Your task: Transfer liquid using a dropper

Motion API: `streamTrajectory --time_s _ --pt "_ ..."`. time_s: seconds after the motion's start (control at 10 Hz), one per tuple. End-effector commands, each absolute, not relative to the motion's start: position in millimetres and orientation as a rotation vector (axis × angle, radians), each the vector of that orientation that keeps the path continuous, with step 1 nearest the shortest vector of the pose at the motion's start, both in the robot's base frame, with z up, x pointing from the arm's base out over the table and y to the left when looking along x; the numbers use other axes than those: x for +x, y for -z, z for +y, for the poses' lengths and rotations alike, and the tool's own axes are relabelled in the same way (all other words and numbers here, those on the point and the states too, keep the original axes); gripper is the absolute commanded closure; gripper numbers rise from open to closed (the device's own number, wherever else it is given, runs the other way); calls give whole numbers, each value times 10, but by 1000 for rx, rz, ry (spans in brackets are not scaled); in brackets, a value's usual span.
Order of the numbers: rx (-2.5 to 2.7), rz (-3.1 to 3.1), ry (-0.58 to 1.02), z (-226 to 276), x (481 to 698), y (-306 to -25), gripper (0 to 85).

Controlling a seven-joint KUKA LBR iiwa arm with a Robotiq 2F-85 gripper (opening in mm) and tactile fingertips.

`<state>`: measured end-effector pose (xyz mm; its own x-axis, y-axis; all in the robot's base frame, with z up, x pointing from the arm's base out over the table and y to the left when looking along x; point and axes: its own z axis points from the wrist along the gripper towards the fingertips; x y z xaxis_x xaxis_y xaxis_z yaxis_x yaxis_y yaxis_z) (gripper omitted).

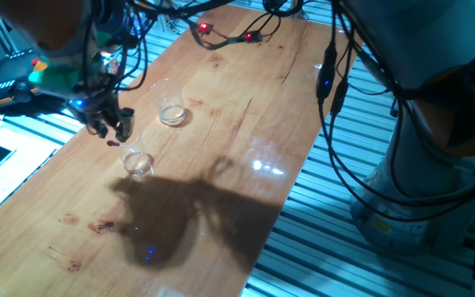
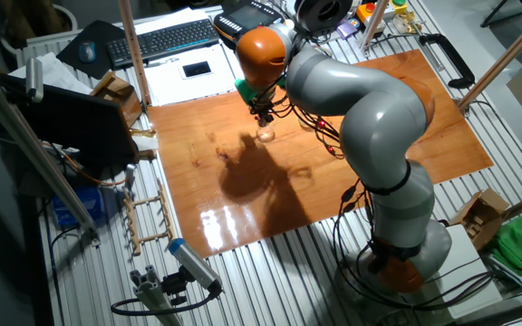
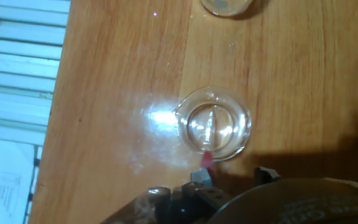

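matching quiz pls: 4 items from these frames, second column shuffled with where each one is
Items:
1. dropper
2. nearer glass
3. farther glass
4. keyboard

Places:
A. off the wooden table, beside a mouse
B. right under the gripper
C. resting in the nearer glass, red end showing
D. on the table past the gripper, pale liquid in its bottom

Pairs: 1-C, 2-B, 3-D, 4-A
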<state>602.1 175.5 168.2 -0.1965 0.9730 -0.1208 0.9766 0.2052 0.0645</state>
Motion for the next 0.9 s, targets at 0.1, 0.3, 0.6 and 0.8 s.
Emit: streamTrajectory --time_s 0.1,0.3,0.6,0.8 --pt "1789 2421 40 1667 5909 -1787 600" --pt "1663 2500 52 1624 5808 -1876 797" --pt "1472 2643 50 1512 5661 -2012 840" --pt "1366 2755 -7 1373 5567 -2103 840"
